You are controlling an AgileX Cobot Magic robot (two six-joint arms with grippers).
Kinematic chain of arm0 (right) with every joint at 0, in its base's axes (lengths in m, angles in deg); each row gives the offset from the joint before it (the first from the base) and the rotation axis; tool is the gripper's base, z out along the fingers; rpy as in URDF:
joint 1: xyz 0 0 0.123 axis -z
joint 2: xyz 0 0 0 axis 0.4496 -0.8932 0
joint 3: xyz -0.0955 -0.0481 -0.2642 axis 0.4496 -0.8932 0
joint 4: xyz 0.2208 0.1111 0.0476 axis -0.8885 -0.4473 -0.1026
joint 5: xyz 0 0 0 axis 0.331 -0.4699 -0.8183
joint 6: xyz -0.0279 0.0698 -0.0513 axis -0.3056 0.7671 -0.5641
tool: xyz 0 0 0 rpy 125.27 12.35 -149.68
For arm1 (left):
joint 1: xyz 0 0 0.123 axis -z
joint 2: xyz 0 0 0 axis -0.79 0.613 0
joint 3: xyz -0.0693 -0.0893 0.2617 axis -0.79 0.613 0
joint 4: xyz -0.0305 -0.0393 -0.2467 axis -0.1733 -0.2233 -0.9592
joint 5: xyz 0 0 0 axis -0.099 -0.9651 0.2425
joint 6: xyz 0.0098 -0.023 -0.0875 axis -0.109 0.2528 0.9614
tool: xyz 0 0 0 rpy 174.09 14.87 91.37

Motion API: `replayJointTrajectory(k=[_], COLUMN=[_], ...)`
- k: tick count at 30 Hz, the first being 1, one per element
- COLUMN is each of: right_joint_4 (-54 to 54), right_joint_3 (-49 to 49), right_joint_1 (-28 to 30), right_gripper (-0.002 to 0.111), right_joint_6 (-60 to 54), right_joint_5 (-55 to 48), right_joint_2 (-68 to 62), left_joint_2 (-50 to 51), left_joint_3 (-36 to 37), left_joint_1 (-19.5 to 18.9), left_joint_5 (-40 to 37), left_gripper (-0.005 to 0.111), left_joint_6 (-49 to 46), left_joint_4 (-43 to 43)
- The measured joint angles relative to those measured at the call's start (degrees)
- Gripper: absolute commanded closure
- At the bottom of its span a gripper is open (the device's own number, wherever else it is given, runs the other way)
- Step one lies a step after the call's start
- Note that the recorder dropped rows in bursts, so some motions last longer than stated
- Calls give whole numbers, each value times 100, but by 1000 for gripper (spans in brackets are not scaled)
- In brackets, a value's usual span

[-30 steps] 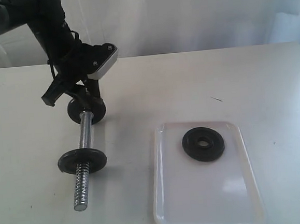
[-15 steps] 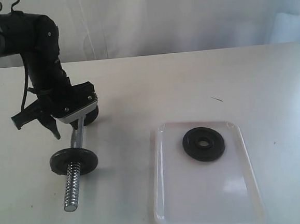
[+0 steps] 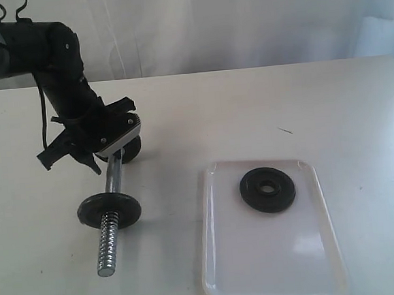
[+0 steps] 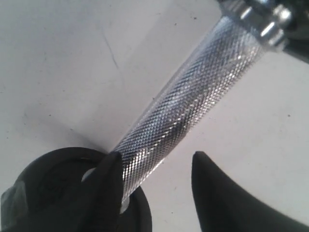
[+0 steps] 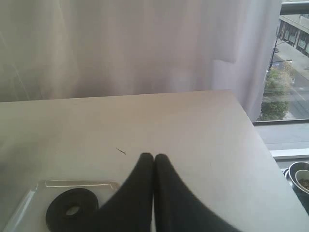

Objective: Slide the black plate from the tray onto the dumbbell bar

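Black plate is lying flat inside the tray, toward the tray's far end and touching nothing but its floor, so it is sitting free for a pick from above. Off the tray's left side, the dumbbell bar is resting on the table, running from beyond the tray's far left corner back toward the tray's near half. Two other discs are already sitting on it: a mounted disc level with the tray's far half, and a far disc beyond the tray's far edge. The threaded end nearest the tray's near left corner is lying bare, which is probably why the bar is being kept at this angle: that end is giving the black plate an open way on. The left gripper is straddling the knurled shaft, well left of the tray; its fingers are standing wide, one pad touching the shaft and the other showing a gap, so it seems to be steadying or lining up the bar, not clamping it. The right gripper is hovering high above the table with the plate well below its tips, fingers pressed together and holding nothing. Judging from this, the pick is not yet begun; those fingers would need to be opening before closing on the plate's rim.
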Motion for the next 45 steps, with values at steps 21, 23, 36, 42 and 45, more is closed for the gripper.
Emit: replayJointTrajectory(k=[21,23,36,42,45], right_joint_4=[0,0,0,0,0], right_joint_3=[13,13,13,13,13], right_joint_1=[0,0,0,0,0], right_gripper=[108,108,108,108,108], right_joint_6=[0,0,0,0,0], right_joint_5=[0,0,0,0,0], right_joint_2=[0,0,0,0,0], left_joint_2=[36,63,133,342,342], left_joint_3=[0,0,88,198,202], left_joint_1=[0,0,23,23,23], left_joint_5=[-120,-146,253,319,259], left_gripper=[57,57,43,29,38], left_joint_6=[0,0,0,0,0], left_joint_4=[-482,-470,-455,-943,-1027])
